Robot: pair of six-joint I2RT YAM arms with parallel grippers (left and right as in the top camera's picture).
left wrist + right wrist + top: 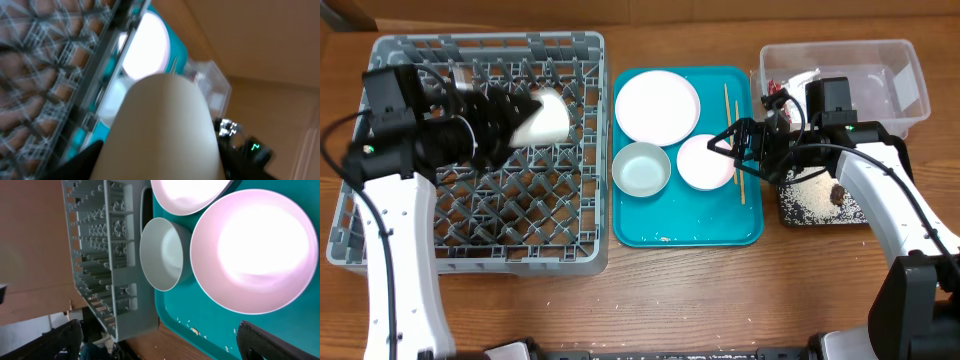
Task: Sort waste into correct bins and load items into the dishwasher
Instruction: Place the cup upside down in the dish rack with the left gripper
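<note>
Overhead view. The left gripper [518,120] is clamped on a white cup [546,120] lying on its side over the upper middle of the grey dish rack [470,215], which fills the left of the table [720,300]. Whether the cup touches the pegs cannot be told.

Just right of the rack sits a teal tray [685,232]. It holds a large plate [657,107] at the top, a bowl [641,168] below it, a small plate [704,162] to the right of the bowl, and a pair of chopsticks [727,105] lying along the tray's right side. The right gripper [725,142] hangs over the small plate's right edge, beside the chopsticks, with its jaws apart and holding nothing.

At upper right a clear tub [910,85] contains a red-and-silver wrapper [776,96] and white paper [802,80]. Below it a black tray [790,213] carries scattered rice grains [810,200] and a brown lump [839,192].

Left wrist view (blurred). The cup [165,125] fills the centre, dark fingers [82,157] pressing either side. Behind it lie the rack [45,75], the large plate [145,47] and the clear tub [215,90].

Right wrist view. Fingers [60,340] are spread to the lower corners above the small plate [255,250], bowl [162,252], large plate [190,192], teal tray [200,325] and rack [105,255].
</note>
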